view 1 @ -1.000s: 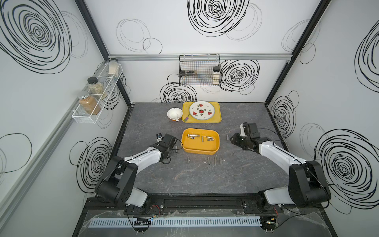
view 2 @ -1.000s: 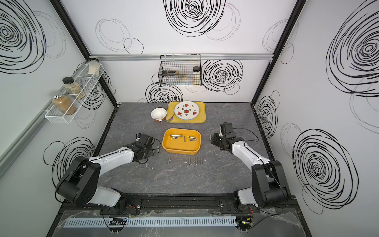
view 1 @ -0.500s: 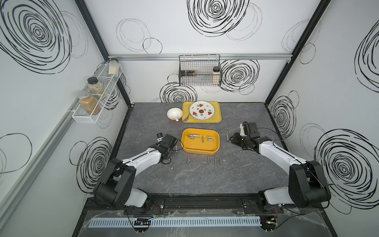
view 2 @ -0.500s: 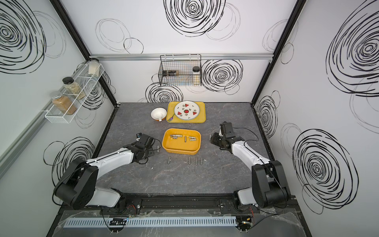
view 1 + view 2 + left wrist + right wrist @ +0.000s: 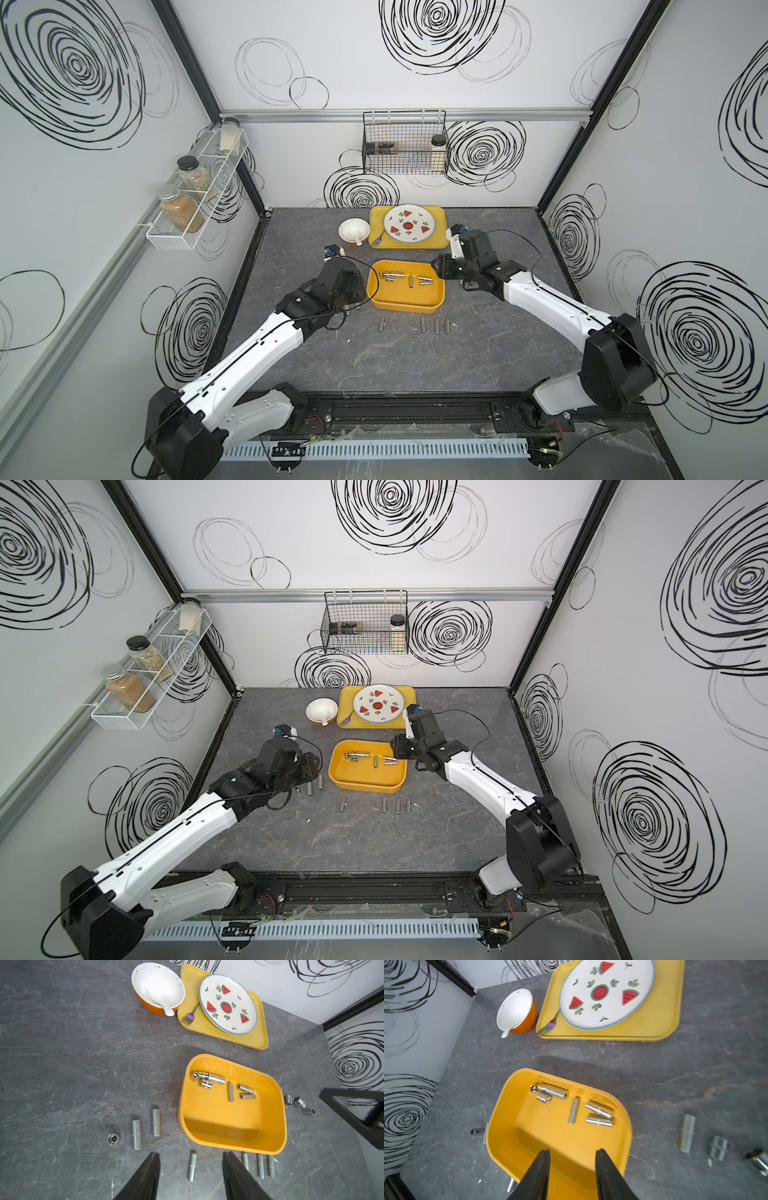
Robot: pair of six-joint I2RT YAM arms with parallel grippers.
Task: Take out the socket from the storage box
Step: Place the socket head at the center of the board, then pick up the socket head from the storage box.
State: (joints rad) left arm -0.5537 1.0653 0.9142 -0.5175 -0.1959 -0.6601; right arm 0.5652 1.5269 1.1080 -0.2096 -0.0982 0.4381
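The storage box (image 5: 405, 308) is a deep yellow-orange tub in mid-table, also seen in the wrist views (image 5: 232, 1147) (image 5: 550, 1136). Several steel sockets (image 5: 409, 280) (image 5: 230, 1092) (image 5: 573, 1110) lie on its floor near the far wall. My left gripper (image 5: 191, 1158) hovers open over the table just left of the box (image 5: 365, 786). One socket (image 5: 192, 1166) lies on the table in line between its fingers, not gripped. My right gripper (image 5: 573, 1153) stands open and empty over the box's right rim, seen in both top views (image 5: 436, 268) (image 5: 395, 750).
Loose sockets lie in a row (image 5: 435, 326) before the box, two (image 5: 315, 785) by the left gripper, more (image 5: 299, 1103) right of the box. Behind are a flat yellow tray (image 5: 438, 243) with a watermelon plate (image 5: 409, 224) and fork, and an orange bowl (image 5: 354, 232). A wire basket (image 5: 405, 143) hangs on the back wall.
The left gripper's jaws have opened from shut. The right gripper has moved left, from the table beside the box to over its right rim, with its jaws unchanged.
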